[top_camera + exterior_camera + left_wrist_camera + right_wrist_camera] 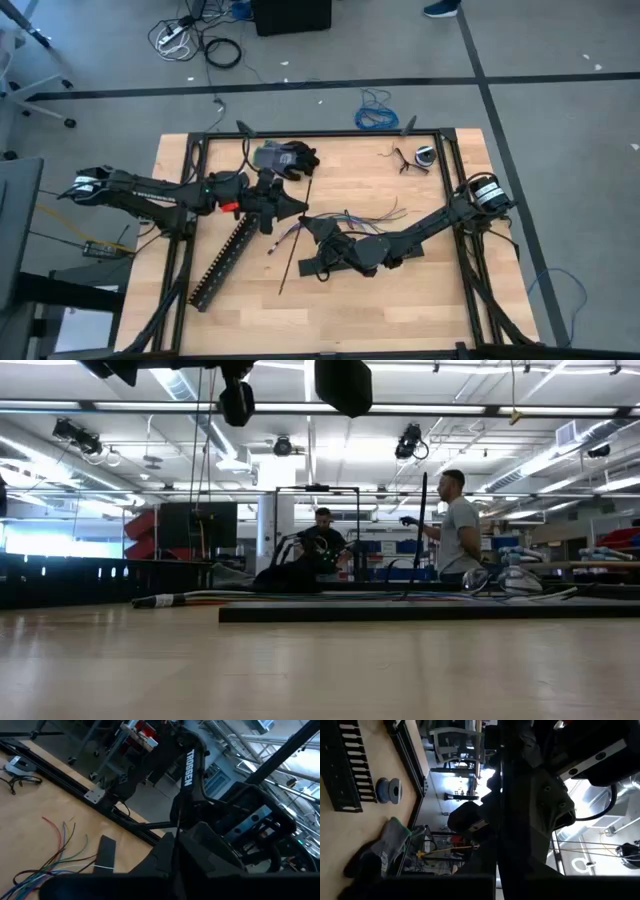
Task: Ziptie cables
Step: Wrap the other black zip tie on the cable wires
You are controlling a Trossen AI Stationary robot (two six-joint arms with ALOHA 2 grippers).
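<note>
Your left hand [292, 207] and right hand [312, 226] meet at mid-desk [420, 300], and you cannot tell their grip. The cables [350, 217] run left-right beside them, ends fanning right. One ziptie [295, 240] points near-to-far above the table; the slotted duct [228, 258] slants left, gloves [287, 157] behind.

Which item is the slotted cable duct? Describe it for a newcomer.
On the wooden table, look at its left half, just below the left arm's pincer. The slotted cable duct lies there diagonally: a long black comb-toothed bar, far wider than the thin black ziptie beside it.
</note>
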